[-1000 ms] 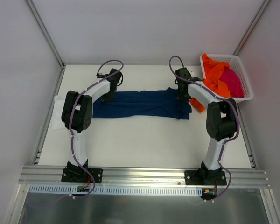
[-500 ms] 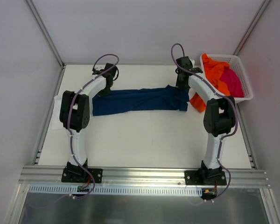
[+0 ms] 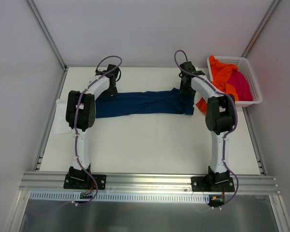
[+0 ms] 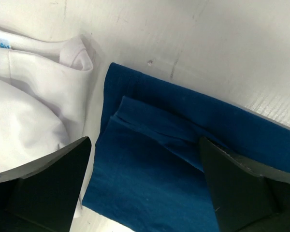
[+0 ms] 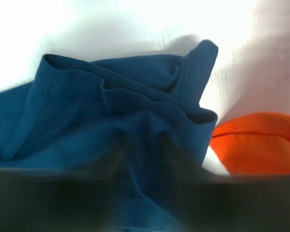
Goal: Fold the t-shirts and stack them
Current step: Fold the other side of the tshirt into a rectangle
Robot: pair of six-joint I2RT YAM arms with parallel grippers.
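Observation:
The navy t-shirt (image 3: 144,102) lies on the table as a long folded strip running left to right. My left gripper (image 3: 109,90) hovers over its left end, fingers (image 4: 43,188) spread wide and open, with navy cloth (image 4: 183,159) flat beneath them. My right gripper (image 3: 185,90) is low over the bunched right end (image 5: 135,111); its dark blurred fingers stand apart with cloth between them. The white t-shirt (image 4: 24,111) lies just left of the navy one. An orange t-shirt (image 3: 222,77) spills from the basket, its edge (image 5: 261,140) next to the navy hem. The magenta t-shirt (image 3: 242,85) sits inside the basket.
The white lattice basket (image 3: 253,79) stands at the back right corner. Grey walls close in the table on the left, back and right. The white t-shirt (image 3: 59,116) reaches the table's left edge. A metal rail (image 3: 145,181) runs along the near edge.
Both grippers were shut on the navy t-shirt's ends and have let go and opened. They shifted those ends a little toward the back; the strip now rests flat.

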